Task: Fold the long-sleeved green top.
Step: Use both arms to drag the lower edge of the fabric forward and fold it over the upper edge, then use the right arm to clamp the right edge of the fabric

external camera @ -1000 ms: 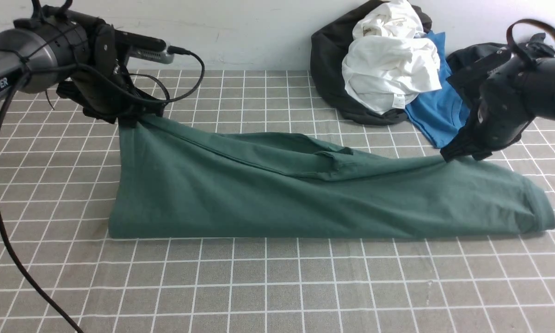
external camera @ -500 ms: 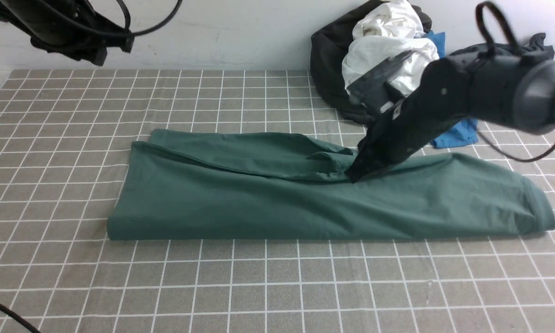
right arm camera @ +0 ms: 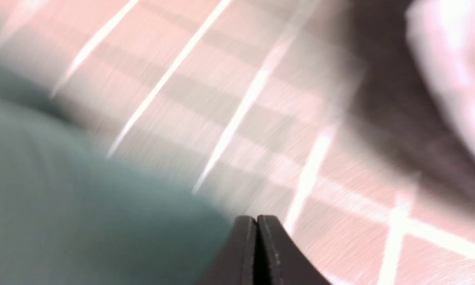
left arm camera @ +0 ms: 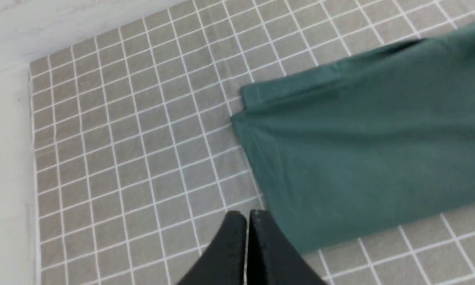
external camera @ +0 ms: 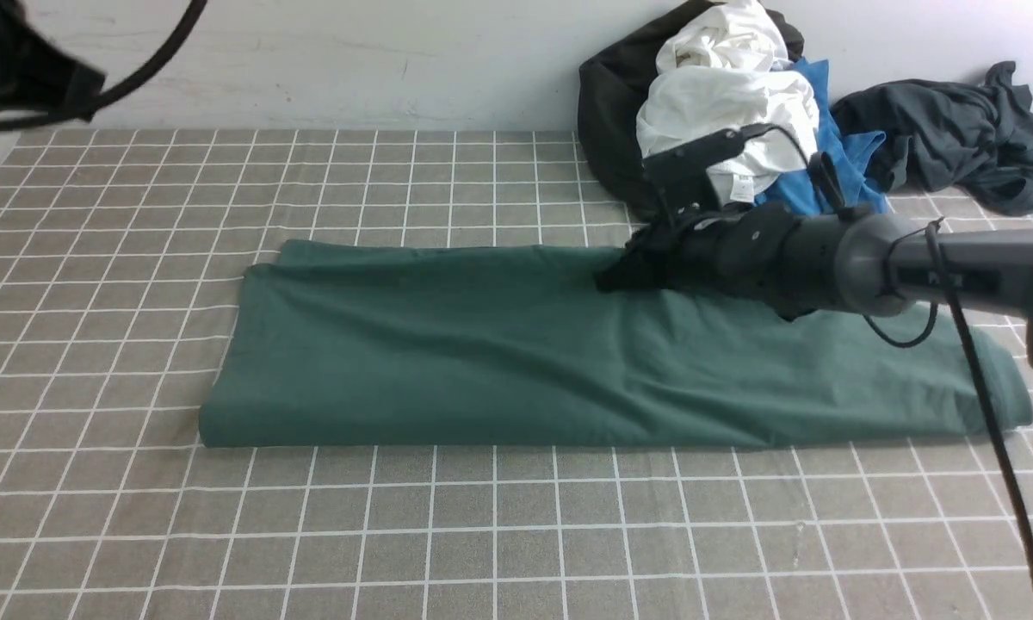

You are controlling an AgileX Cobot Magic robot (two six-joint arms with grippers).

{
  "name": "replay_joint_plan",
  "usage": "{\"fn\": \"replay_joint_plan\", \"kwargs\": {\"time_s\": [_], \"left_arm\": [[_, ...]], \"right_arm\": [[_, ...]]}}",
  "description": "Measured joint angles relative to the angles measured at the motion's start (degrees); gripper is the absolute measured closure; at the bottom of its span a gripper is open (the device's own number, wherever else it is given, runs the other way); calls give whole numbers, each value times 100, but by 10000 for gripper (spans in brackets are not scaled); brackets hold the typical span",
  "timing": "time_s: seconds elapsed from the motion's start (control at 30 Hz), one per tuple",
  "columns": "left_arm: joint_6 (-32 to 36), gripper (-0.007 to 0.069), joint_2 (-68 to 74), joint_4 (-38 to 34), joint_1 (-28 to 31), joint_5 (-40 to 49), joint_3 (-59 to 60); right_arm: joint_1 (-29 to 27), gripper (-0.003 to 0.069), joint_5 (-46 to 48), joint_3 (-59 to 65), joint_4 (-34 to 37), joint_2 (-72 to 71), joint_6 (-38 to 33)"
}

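Note:
The green long-sleeved top (external camera: 516,353) lies flat across the checked tablecloth as a long folded band, also showing in the left wrist view (left arm camera: 364,142) and the blurred right wrist view (right arm camera: 63,206). My right gripper (external camera: 609,277) reaches in low from the right, its tip at the top's far edge. Its fingers are shut (right arm camera: 256,220) with nothing showing between them. High at the far left, well clear of the cloth, my left gripper (external camera: 30,86) is shut and empty (left arm camera: 247,215).
A heap of clothes sits at the back right against the wall: a white garment (external camera: 723,112), a black one (external camera: 607,112), the bright blue shirt (external camera: 826,168) and the dark grey garment (external camera: 955,129). The right arm's cable (external camera: 990,413) hangs over the top's right end.
Both grippers shut. The left arm rose away to the upper left, the right arm swung left and low, and the lifted cloth settled flat.

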Motion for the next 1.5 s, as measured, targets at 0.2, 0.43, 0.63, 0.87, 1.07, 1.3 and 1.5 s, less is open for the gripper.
{"fn": "replay_joint_plan", "kwargs": {"time_s": [0.2,0.43,0.63,0.87,1.07,1.3,1.5], "left_arm": [[-385,632,-1056,578,0,0,1518],[-1307,632,-1975,905,0,-114,3344],[-1898,632,-2426,742,-14,-959,4297],[-1982,632,-2481,537,-324,-1762,4442],[-1994,632,-2300,518,-400,-1964,4474],[-1989,632,-2231,634,-400,-2019,4488],[-1989,632,-2225,675,-400,-2013,4488]], "right_arm": [[-45,669,1571,-554,288,-113,-252],[-448,666,4386,-629,-2277,-981,1253],[-1489,591,5731,-515,-4548,-1169,3722],[-2584,284,6417,-80,-5055,-1092,4454],[-3048,133,5913,61,-5060,-941,4512],[-3180,190,5646,81,-4937,-545,4541],[-3180,420,5699,81,-4754,-572,4389]]}}
